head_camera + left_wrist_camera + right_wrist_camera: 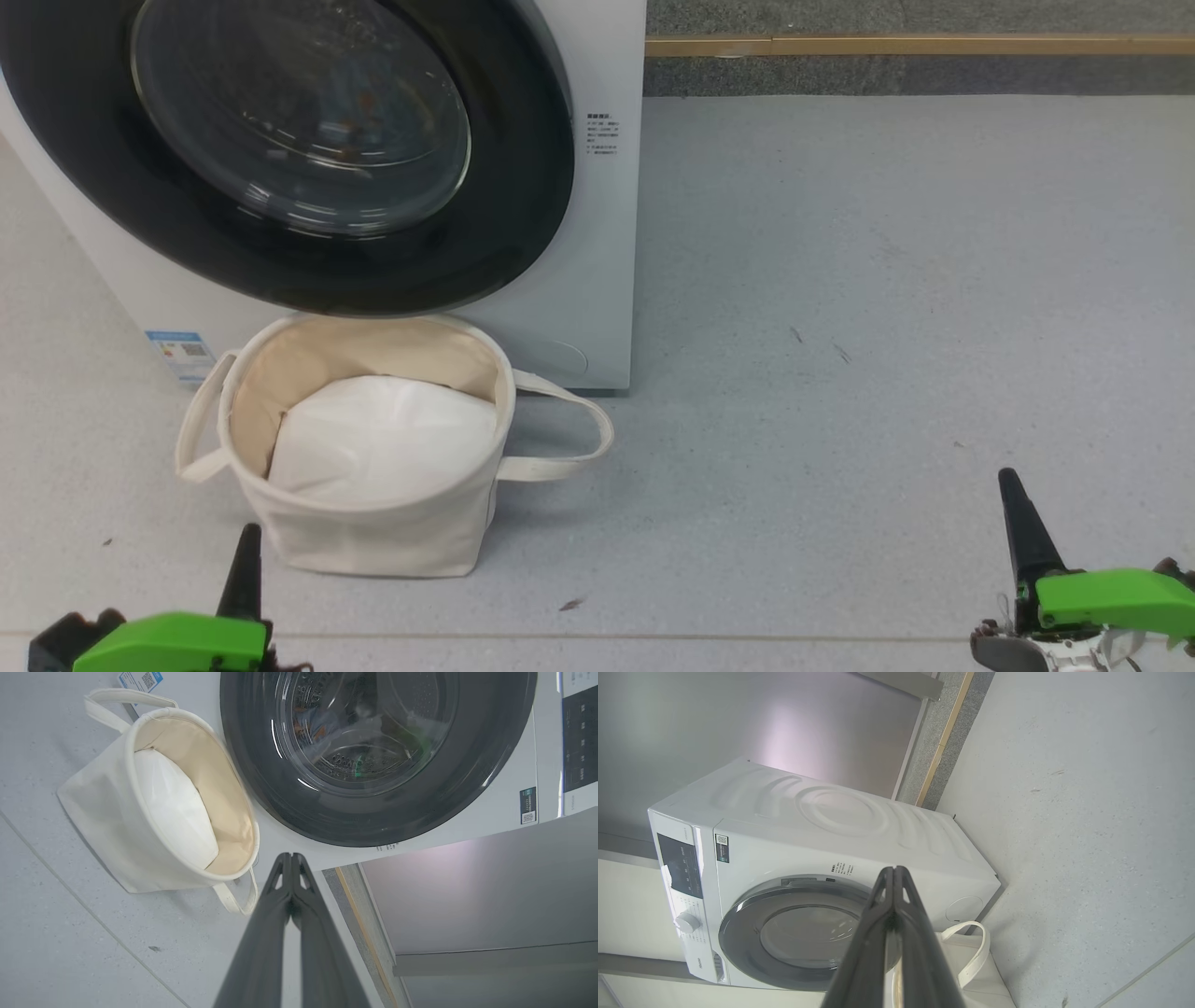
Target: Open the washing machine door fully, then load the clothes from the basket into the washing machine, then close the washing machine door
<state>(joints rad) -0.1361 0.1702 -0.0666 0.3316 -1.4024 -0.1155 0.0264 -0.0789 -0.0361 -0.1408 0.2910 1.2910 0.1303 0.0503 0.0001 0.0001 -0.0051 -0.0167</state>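
The left hand point(292, 856) is held high above the floor point(840, 327), its two dark fingers pressing together and holding nothing. The right hand point(894, 869) is well off to the right, also pinching tight on nothing. The floor is looking grey, smooth and speckled, with a few tiny bits of dirt lying on it.

Just past the left hand, the basket point(373, 541) is standing upright, its round mouth pointing up. It is made of soft cream cloth, and its two loop handles point(569, 439) are sticking out to the left and right. A puffy white pad point(383, 443) is lying inside it.

Right behind the basket, the washing machine point(597, 233) is sitting on the floor, a white box facing the robot. The washing machine door point(523, 215) is lying flat against its front, round, with a shiny black ring and bulging clear glass. Bits of blue and orange clothes point(310, 721) are showing through the glass, inside the drum. A small blue sticker point(182, 350) is sitting low on the front.

Farthest back, a gold strip point(915, 45) is running along the bottom of a grey wall.
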